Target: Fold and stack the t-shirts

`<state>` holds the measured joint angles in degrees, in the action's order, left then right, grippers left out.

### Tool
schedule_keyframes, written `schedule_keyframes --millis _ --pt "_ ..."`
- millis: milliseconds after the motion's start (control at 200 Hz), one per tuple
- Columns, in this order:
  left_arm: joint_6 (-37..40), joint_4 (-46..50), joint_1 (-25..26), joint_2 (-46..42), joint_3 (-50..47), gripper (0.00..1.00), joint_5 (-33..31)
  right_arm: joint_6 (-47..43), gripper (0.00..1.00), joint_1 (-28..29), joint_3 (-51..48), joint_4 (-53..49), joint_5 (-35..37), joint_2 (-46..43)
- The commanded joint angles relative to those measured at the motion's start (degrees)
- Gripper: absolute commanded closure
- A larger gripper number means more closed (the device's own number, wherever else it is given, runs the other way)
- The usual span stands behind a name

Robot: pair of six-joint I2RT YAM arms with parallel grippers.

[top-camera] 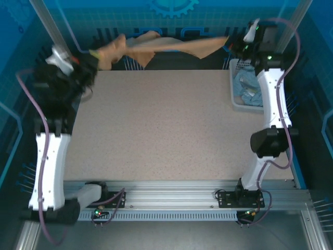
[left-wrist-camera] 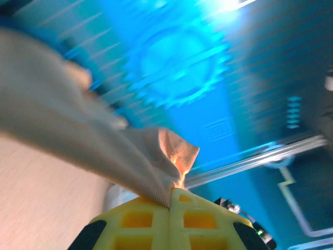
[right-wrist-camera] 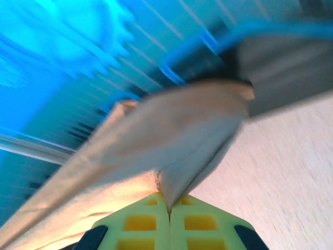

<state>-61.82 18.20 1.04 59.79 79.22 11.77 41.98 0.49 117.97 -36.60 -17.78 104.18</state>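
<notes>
Both pincers are clenched on cloth: the left gripper (left-wrist-camera: 170, 200) pinches one edge of the tan t-shirt (top-camera: 166, 46) and the right gripper (right-wrist-camera: 169, 205) another, so it hangs stretched above the table's (top-camera: 156, 130) far edge. I'd call this the spreading step; next it wants lowering flat. The overhead view gives the pale blue t-shirt (top-camera: 248, 86) in the white basket (top-camera: 235, 104); the wrist views give each bite close up.
</notes>
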Motion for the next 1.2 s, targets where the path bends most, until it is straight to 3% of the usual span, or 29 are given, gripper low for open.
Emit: schedule_keyframes --millis 0,150,375,910,1196 --pt "-4.7 6.83 5.76 -5.87 -19.51 1.0 -5.77 -0.24 1.0 2.73 -22.26 -0.53 6.22 -8.76" --pt "-11.04 9.18 12.57 -10.2 -42.25 1.0 -2.11 0.71 1.0 3.54 -46.39 3.53 10.89 -13.83" --pt "-13.56 5.69 15.76 -7.97 -57.89 1.0 -0.27 -2.36 1.0 3.5 -56.89 0.83 16.0 -10.1" --pt "-16.75 5.67 19.7 -5.01 -56.6 1.0 -0.17 -0.58 1.0 3.21 -65.65 -11.39 28.58 -19.25" --pt "-20.1 17.24 21.09 -12.43 -54.46 1.0 -1.7 -0.49 1.0 3.15 -68.97 -11.66 29.03 -21.47"
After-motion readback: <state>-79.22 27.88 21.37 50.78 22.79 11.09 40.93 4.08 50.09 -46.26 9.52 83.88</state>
